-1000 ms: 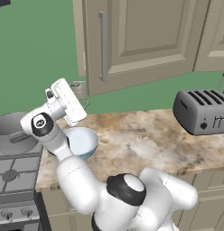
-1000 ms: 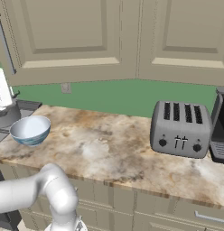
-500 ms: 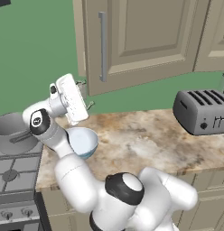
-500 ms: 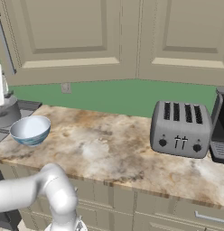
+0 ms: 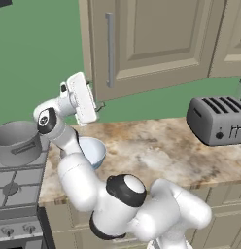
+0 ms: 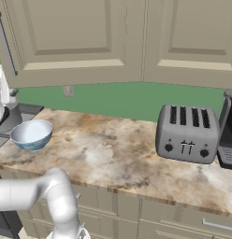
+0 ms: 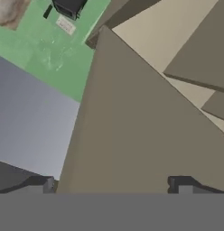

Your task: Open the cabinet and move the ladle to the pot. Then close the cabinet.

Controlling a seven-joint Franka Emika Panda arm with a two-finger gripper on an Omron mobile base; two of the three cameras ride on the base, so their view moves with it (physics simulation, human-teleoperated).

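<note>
Approach to the cabinet (image 5: 146,46): door ajar, its bar handle (image 5: 109,49) just right of your raised gripper (image 7: 114,182), whose tips stand apart with nothing between them. Centre the bar between them before closing. The pot (image 5: 18,142) waits far left on the stove (image 5: 13,182); the ladle is presumably inside the cabinet.

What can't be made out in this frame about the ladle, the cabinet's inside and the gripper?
- Ladle: hidden, presumably behind the cabinet door, which stands clearly ajar in the left base view.
- Cabinet interior: partly hidden by that door.
- Gripper: the hand view's bottom edge cuts off all but the fingertips.
- Pot: contents unreadable in the left base view.
</note>
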